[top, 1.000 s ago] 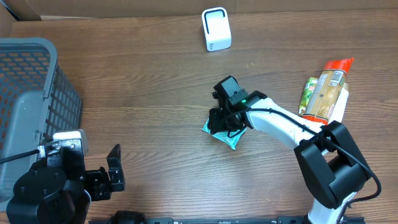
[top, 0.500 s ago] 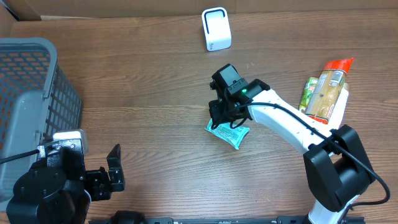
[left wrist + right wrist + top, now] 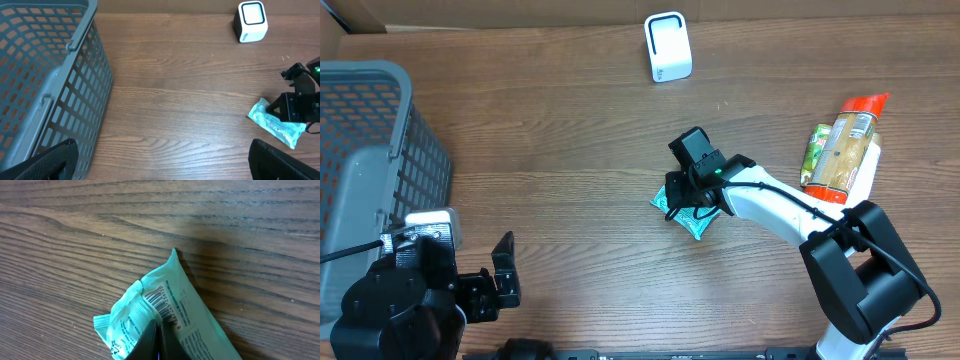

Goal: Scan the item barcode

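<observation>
1 teal packet point(image 3: 692, 218), flat on the wooden table point(image 3: 550, 130), centre-right, barcode point(image 3: 162, 301) face up; the other print is too small to read. 1 white scanner point(image 3: 667, 47) at the far edge, well apart from the packet, bare wood between them. 1 grey basket point(image 3: 370, 150) at the left edge. 1 tan bag point(image 3: 848, 145) with an orange top, touching 1 green pouch point(image 3: 815, 152), at the right edge. Of the 2 arms, the right gripper point(image 3: 156, 339) is closed on nothing over the packet's middle, just below the barcode. The left gripper point(image 3: 505, 282) is spread wide, holding nothing, near the basket.
</observation>
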`<state>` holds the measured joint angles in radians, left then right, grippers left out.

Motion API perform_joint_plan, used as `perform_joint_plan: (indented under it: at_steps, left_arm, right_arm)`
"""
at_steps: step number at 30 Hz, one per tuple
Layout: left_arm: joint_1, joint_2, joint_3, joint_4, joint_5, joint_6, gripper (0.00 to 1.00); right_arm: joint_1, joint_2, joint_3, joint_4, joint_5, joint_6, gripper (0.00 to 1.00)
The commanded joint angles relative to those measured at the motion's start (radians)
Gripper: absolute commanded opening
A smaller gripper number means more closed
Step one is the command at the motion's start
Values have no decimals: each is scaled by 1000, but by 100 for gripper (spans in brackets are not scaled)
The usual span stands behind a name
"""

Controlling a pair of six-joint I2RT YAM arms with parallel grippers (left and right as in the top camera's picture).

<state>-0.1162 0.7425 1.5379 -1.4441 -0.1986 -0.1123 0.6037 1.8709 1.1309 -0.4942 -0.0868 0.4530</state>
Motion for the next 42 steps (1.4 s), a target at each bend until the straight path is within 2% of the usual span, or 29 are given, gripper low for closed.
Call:
perform_joint_plan:
  at_steps: [1, 4, 7, 11, 13, 15, 20, 27, 33, 39, 42]
  left_arm:
    - [5, 5, -6, 4, 8, -7, 100]
    - [5, 5, -6, 4, 8, -7, 99]
    - [5, 5, -6, 3, 8, -7, 100]
    - [5, 5, -6, 3, 8, -7, 100]
    - [5, 5, -6, 3, 8, -7, 100]
    - [5, 5, -6, 4, 8, -7, 100]
    - [5, 5, -6, 3, 8, -7, 100]
    - [5, 5, -6, 4, 8, -7, 100]
    - [5, 5, -6, 3, 8, -7, 100]
    - [5, 5, -6, 4, 8, -7, 100]
    - [5, 5, -6, 4, 8, -7, 100]
  right_arm:
    - [-2, -16, -17, -5, -1, 14, 5]
    - [-10, -69, 53, -45, -28, -55, 25]
    - [-27, -134, 151, -133, -73, -109, 35]
    - [-53, -203, 265, -291, -75, -100, 42]
    - [-71, -225, 284, -362, -76, -47, 45]
    - [-93, -229, 283, -450, -77, 33, 50]
    - [-113, -219, 192, -560, -165, 106, 51]
    - [-117, -219, -47, -430, -259, 256, 51]
    - [-115, -219, -207, -224, -274, 383, 51]
    - [-115, -219, -323, 60, -272, 415, 51]
    - [-117, -219, -332, 119, -224, 388, 47]
